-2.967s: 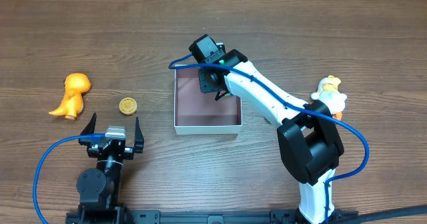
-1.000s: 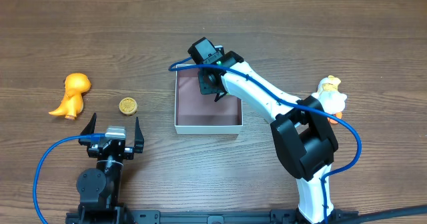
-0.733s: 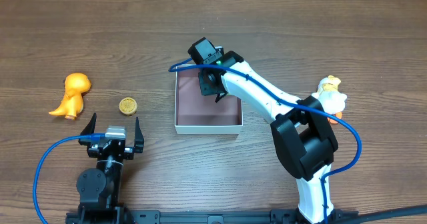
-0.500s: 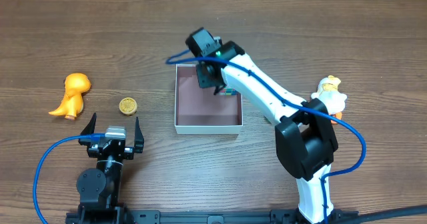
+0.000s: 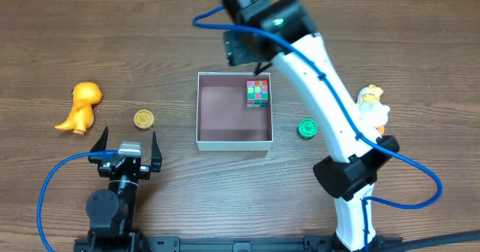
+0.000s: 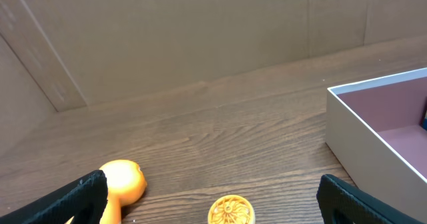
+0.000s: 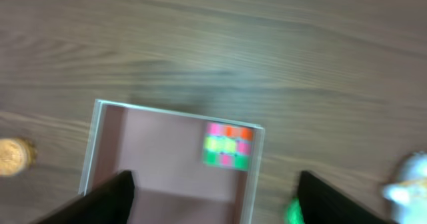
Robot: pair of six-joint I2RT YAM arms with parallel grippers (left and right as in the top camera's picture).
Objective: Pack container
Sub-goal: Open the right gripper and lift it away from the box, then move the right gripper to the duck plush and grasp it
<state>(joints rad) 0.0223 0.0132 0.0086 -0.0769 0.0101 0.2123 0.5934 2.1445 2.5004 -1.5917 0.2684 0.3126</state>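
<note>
Container (image 5: 198,113) on the desk (image 5: 390,27), centre, multicoloured cube (image 5: 258,93) inside against its far right corner. Right hand (image 7: 215,181) raised over the far rim, fingers wide apart, gripping nothing. Left hand (image 5: 126,141) near the front edge, fingers spread, empty. Orange toy (image 5: 80,106) and gold disc (image 5: 143,118) left of container; green disc (image 5: 306,127) just right of it.

Desk (image 5: 150,42): brown wood grain, matt, finely streaked. Container (image 5: 234,141): thin white walls like smooth card, with a dull, matt pink-brown inside. Puzzle cube (image 5: 258,93): coloured plastic-looking tiles, slightly glossy. Orange dinosaur toy (image 5: 79,106): smooth plastic with a soft shine. Gold disc (image 6: 231,211): embossed face, metallic sheen. Right arm (image 5: 322,79): glossy white plastic shell, with joints in matt black. Backdrop (image 6: 200,31): plain matt cardboard.
</note>
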